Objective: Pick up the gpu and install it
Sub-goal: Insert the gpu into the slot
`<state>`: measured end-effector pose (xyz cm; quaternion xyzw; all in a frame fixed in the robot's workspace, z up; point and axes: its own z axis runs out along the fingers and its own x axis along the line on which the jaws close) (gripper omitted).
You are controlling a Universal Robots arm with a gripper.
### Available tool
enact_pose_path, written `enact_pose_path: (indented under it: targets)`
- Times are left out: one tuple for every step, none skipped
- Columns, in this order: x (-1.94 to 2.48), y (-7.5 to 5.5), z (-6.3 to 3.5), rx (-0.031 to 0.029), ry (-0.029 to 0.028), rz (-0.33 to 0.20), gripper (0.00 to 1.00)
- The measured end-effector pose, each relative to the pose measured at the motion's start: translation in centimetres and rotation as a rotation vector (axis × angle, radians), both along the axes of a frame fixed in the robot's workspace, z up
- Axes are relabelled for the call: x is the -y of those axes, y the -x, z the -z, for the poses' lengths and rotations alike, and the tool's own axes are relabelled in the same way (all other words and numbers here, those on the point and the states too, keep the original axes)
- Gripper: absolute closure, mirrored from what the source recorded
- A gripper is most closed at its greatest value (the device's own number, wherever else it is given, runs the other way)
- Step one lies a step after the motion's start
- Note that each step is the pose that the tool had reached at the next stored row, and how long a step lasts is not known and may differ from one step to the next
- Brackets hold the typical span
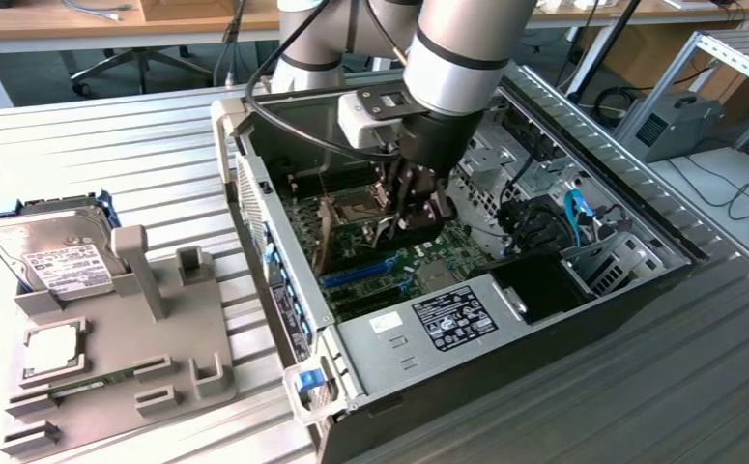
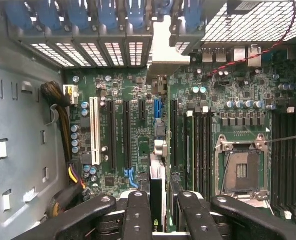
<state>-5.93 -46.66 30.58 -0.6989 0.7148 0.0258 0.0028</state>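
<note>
Exterior view
Case: open computer case (image 1: 348, 382) lies on its side on the slatted table (image 1: 116, 155); inside it a green board (image 1: 393, 266), a power unit with a white label (image 1: 451, 319) and blue cables (image 1: 578, 215).
Arm: reaches down into the case, gripper (image 1: 416, 208) low over the board.
Card: gpu (image 1: 419, 217) stands on edge between the fingers, above the board.
Holder: grey tray (image 1: 155, 329) toward the exterior view's left carries a silver hard drive (image 1: 45, 251), a square chip (image 1: 54, 350) and a green memory stick (image 1: 91, 383).

Wrist view
Gripper: fingers (image 2: 137, 212) partly open, closed onto the thin gpu (image 2: 157, 192).
Card: edge-on over the board (image 2: 188, 125), its silver bracket (image 2: 163, 47) by the blue rear latches (image 2: 108, 17).
Board: empty processor socket (image 2: 243, 167), one white slot (image 2: 94, 130), several black slots (image 2: 112, 135).
</note>
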Motion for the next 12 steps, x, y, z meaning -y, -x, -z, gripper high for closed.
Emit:
enact_pose_path:
  targets:
    - [-0.04,0.11,0.03,-0.0001,0.0031,-0.001,0.74]
    - [-0.09,0.18,0.05,-0.0002,0.0086,-0.002,0.74]
    - [-0.15,0.23,0.08,-0.0001,0.0134,-0.003,0.74]
    - [-0.20,0.27,0.12,-0.0001,0.0176,-0.003,0.74]
    - [-0.25,0.30,0.14,-0.0002,0.0226,-0.004,0.74]
    - [-0.32,0.33,0.19,-0.0002,0.0272,-0.004,0.74]
    - [-0.37,0.37,0.26,-0.0002,0.0303,-0.004,0.74]
    - [-0.39,0.43,0.33,0.0000,0.0327,-0.004,0.74]
    - [-0.41,0.51,0.43,-0.0001,0.0336,-0.004,0.74]
    - [-0.43,0.66,0.55,-0.0002,0.0341,-0.004,0.74]
    - [-0.43,0.78,0.64,-0.0001,0.0341,-0.005,0.74]
    - [-0.43,0.91,0.73,-0.0001,0.0342,-0.005,0.74]
